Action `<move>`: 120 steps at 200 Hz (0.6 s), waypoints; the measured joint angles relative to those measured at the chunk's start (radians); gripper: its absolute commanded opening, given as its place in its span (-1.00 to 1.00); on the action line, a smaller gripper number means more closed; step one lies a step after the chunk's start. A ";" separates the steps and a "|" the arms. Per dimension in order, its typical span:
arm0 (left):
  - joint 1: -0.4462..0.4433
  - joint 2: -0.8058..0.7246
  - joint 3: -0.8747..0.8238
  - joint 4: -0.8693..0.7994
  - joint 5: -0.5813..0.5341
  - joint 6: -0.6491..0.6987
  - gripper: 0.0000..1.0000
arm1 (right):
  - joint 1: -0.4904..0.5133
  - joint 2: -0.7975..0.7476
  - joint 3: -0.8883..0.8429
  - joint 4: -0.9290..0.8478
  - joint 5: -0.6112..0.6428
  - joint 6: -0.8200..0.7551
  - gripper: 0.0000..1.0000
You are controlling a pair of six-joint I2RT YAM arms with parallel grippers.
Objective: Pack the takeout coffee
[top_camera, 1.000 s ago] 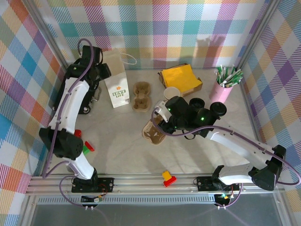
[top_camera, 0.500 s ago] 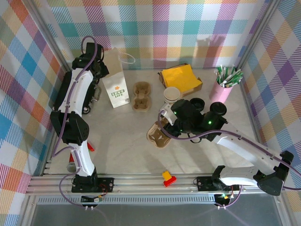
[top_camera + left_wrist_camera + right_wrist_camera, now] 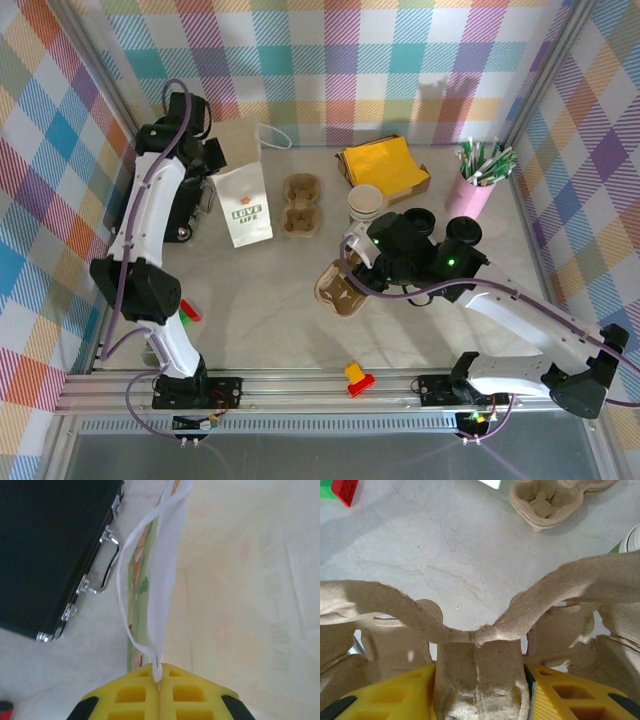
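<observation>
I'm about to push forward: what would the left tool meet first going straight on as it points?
The white paper bag: the left tool is shut on its edge, and the bag runs straight ahead of it. The black case lies left of that line, though depth is unclear.

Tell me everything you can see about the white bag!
The bag is white paper with green "LOVE LIFE" letters and a small orange mark on its front. A thin white loop handle hangs from its top. It stands on the table near the back left, beside a black case. The left gripper is shut on its top edge. Its inside cannot be seen.
</observation>
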 measured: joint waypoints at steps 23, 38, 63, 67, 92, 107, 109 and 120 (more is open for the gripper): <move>-0.002 -0.109 -0.059 -0.054 0.045 0.000 -1.00 | 0.000 -0.031 0.001 -0.016 -0.006 0.005 -0.06; -0.007 -0.183 -0.106 -0.091 0.072 0.000 -1.00 | 0.000 -0.051 0.004 -0.029 -0.008 0.012 -0.06; -0.040 -0.288 -0.167 -0.154 0.106 0.000 -1.00 | 0.000 -0.080 0.019 -0.048 -0.002 0.027 -0.10; -0.048 -0.301 -0.175 -0.163 0.110 0.001 -1.00 | 0.000 -0.083 0.023 -0.052 0.002 0.031 -0.10; -0.137 -0.392 -0.223 -0.214 0.152 0.000 -1.00 | 0.000 -0.103 0.067 -0.082 0.031 0.055 -0.09; -0.194 -0.438 -0.243 -0.232 0.174 0.000 -1.00 | 0.000 -0.112 0.105 -0.098 0.038 0.065 -0.08; -0.201 -0.444 -0.246 -0.234 0.178 0.000 -1.00 | 0.000 -0.114 0.110 -0.101 0.039 0.068 -0.08; -0.246 -0.477 -0.262 -0.242 0.200 0.000 -1.00 | 0.000 -0.119 0.140 -0.120 0.038 0.076 -0.08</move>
